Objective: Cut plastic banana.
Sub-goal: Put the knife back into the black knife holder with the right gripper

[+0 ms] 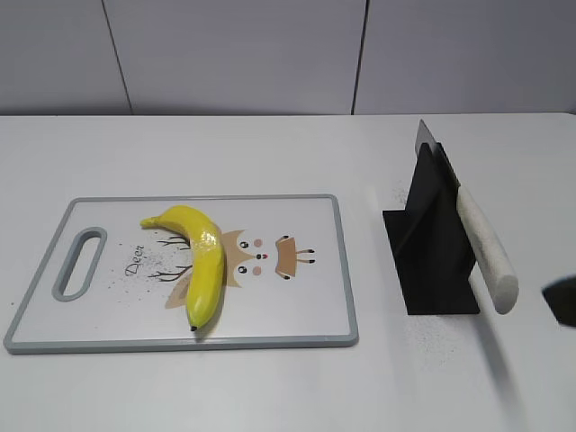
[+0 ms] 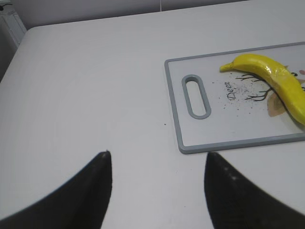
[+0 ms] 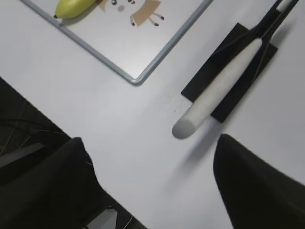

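Note:
The plastic banana is glossy yellow and curved. It lies on the white cutting board with a grey rim and a deer drawing. It also shows in the left wrist view and its tip in the right wrist view. A knife with a white handle rests in a black stand; the handle shows in the right wrist view. My left gripper is open over bare table left of the board. My right gripper is open, near the handle's end, with only an edge in the exterior view.
The white table runs to a grey panelled wall at the back. The board's handle slot lies at its left end. The table's front edge shows in the right wrist view, with dark space and cables below.

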Robot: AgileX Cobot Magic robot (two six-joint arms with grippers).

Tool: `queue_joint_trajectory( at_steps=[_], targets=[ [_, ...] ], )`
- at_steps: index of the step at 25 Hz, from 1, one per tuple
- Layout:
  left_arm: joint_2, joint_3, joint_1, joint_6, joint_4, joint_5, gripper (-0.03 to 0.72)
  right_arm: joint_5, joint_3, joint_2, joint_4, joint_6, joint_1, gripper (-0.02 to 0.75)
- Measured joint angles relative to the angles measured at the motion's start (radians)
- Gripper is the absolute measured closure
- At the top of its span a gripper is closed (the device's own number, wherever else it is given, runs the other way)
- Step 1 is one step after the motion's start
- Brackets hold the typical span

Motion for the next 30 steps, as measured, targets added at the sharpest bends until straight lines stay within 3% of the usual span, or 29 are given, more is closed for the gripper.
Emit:
queue_joint_trajectory(
  at_steps=[7, 12, 20, 30],
  targets=[
    [0.0, 0.0, 0.0, 0.0, -0.001, 0.0, 0.1, -0.015, 0.242, -0.318, -0.01, 0.049, 0.0, 0.127],
    [0.0, 0.0, 0.0, 0.0, -0.001, 0.0, 0.1, -0.024, 0.248, -0.493, -0.057, 0.121, 0.0, 0.137],
    [0.0, 0.0, 0.0, 0.0, -0.001, 0.0, 0.1, 0.091, 0.263, -0.675, -0.12, 0.147, 0.0, 0.143],
    [0.0, 0.0, 0.0, 0.0, -0.002, 0.0, 0.1, 0.102, 0.266, -0.817, -0.2, 0.151, -0.001, 0.146]
  ],
)
